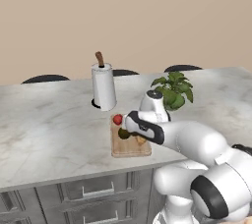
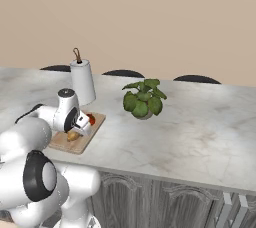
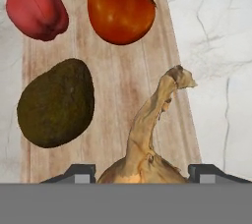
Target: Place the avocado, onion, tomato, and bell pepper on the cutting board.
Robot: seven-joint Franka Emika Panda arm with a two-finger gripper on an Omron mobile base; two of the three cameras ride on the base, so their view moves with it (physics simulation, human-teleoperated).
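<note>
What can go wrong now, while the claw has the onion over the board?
1. The onion sits close to the board's right edge; released here, it may roll onto the counter.
2. The avocado lies just beside the claw; opening or lifting away may nudge it.
3. The bell pepper lies at the far corner of the board, so a bump may push it off.

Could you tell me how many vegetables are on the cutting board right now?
4. In the hand view, the bell pepper sits at the cutting board's upper left edge, the tomato beside it, the avocado below the pepper, and the onion nearest, between the gripper's fingertips.
</note>
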